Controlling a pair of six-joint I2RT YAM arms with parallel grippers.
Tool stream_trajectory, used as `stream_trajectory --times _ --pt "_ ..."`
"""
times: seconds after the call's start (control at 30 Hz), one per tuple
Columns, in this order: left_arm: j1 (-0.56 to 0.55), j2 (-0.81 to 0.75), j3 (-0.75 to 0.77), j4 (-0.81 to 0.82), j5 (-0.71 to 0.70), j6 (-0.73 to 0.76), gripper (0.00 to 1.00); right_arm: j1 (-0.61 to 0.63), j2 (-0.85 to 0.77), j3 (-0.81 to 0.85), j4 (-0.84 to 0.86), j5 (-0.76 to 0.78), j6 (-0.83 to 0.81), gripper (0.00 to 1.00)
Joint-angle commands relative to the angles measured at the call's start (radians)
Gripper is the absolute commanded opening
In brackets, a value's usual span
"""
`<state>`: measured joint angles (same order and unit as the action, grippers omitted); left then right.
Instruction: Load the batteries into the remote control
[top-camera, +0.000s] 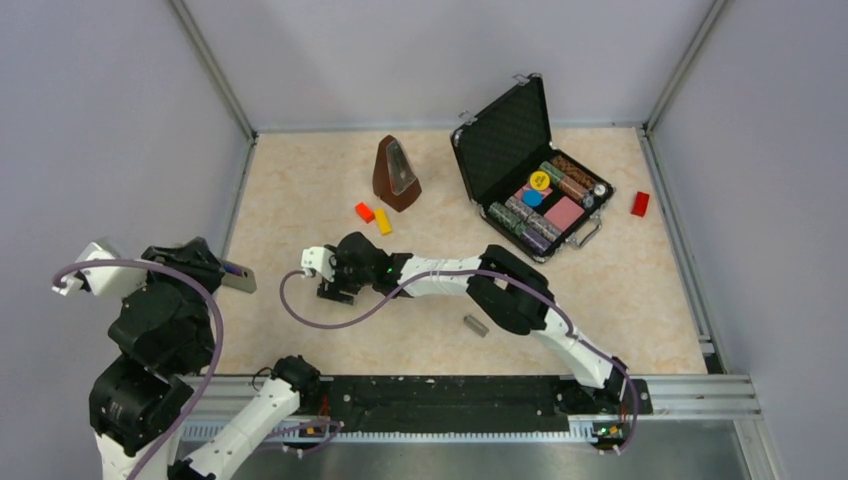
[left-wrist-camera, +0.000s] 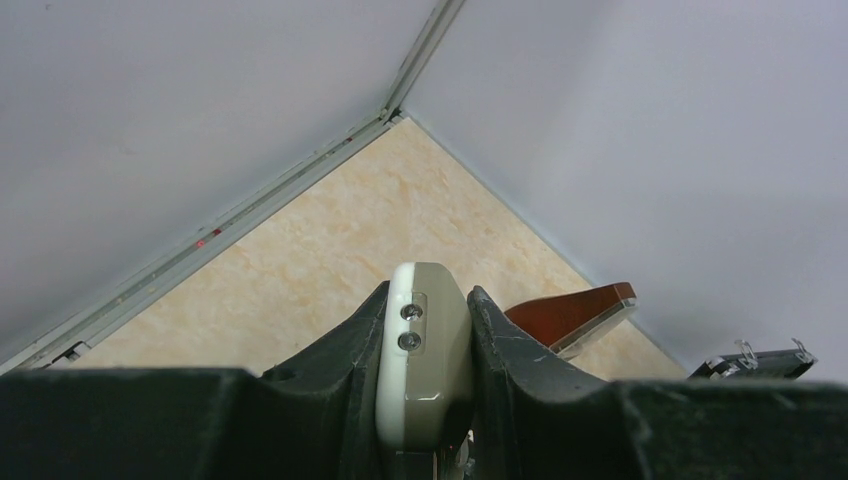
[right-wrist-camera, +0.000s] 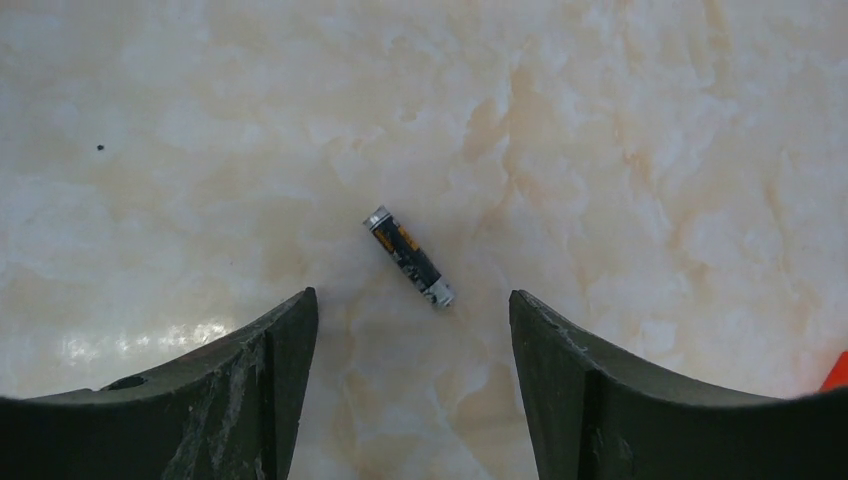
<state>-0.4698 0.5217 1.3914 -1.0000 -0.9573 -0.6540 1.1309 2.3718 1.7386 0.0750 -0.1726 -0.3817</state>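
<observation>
Dark battery (right-wrist-camera: 408, 256) lies on the counter (right-wrist-camera: 650, 150) left of centre, right under your R gripper (right-wrist-camera: 410, 300), jaws wide apart & empty. Long axis runs diagonal across the gap, so square the wrist first. L gripper (left-wrist-camera: 425, 305) clamps the remote control (left-wrist-camera: 428, 360), prob. raised near the left edge.

Battery (right-wrist-camera: 408, 256) on table (right-wrist-camera: 620, 120) below right gripper (right-wrist-camera: 412, 297); remote (left-wrist-camera: 425, 350) in left gripper (left-wrist-camera: 428, 293), leftward.

Top view looks down from above the near edge, sharing the metronome (top-camera: 397, 175) with the corner-facing left wrist; right wrist looks straight down, close over the tabletop (right-wrist-camera: 600, 120)
</observation>
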Motion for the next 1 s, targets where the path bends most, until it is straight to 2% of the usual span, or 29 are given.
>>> stream_trajectory --times 0.0,0.23,0.43,0.7,0.87,0.97 --pt "0.002 0.0 -0.005 0.031 0.018 0.027 0.0 0.009 0.081 0.092 0.046 -0.084 -0.089 0.68" --pt "0.002 -0.019 -0.062 0.085 0.02 0.066 0.0 0.0 0.158 0.184 -0.06 -0.102 -0.098 0.64" --pt "0.002 -0.023 -0.069 0.09 0.03 0.066 0.0 -0.05 0.243 0.409 -0.387 -0.186 -0.022 0.58" --pt "0.002 -0.025 -0.089 0.1 0.031 0.057 0.0 -0.062 0.225 0.381 -0.505 -0.191 -0.045 0.47" --pt "0.003 -0.011 -0.098 0.123 0.043 0.057 0.0 -0.061 0.225 0.38 -0.514 -0.177 -0.058 0.21" --pt "0.003 -0.004 -0.103 0.124 0.056 0.048 0.0 -0.054 0.228 0.386 -0.507 -0.126 -0.059 0.02"
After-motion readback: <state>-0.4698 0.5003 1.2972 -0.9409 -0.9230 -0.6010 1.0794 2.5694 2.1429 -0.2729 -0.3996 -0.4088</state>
